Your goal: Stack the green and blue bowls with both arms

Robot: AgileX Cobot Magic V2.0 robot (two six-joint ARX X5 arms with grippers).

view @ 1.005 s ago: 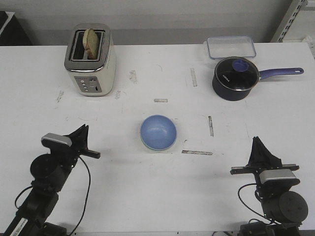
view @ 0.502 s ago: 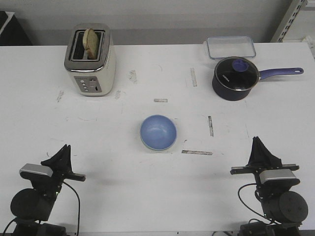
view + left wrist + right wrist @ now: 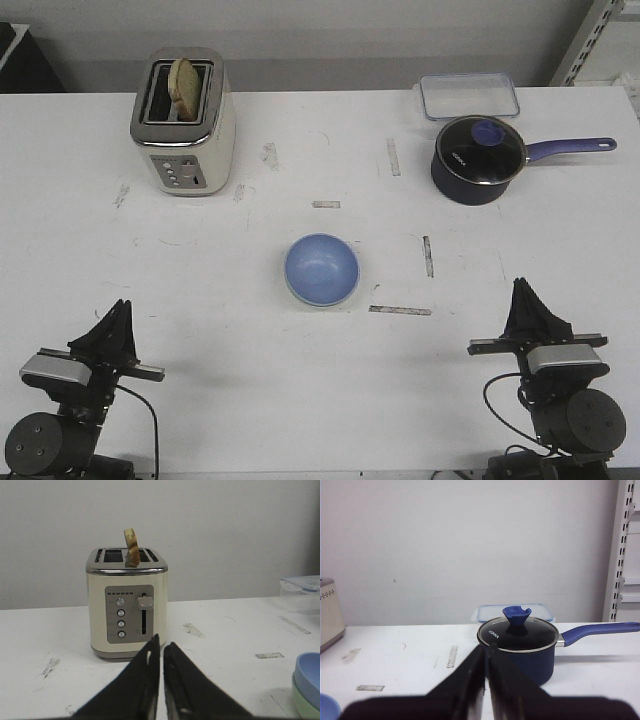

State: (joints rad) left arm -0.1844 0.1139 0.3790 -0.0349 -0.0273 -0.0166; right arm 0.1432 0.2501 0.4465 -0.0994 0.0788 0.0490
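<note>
We find the blue bowl nested in the green bowl at mid tabletop, the green rim showing just beneath it. The left gripper and right gripper sit at the near edge, well apart from the stack, jaws closed to a sliver, holding nothing.

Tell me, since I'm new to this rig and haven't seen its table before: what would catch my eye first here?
Probably the light blue glossy bowl nested in a pale green bowl at the middle of the white table. Next, the cream toaster with a slice of bread at the far left, and the dark saucepan with a purple handle at the far right. The left gripper and right gripper sit at the near edge, jaws closed, holding nothing.
</note>
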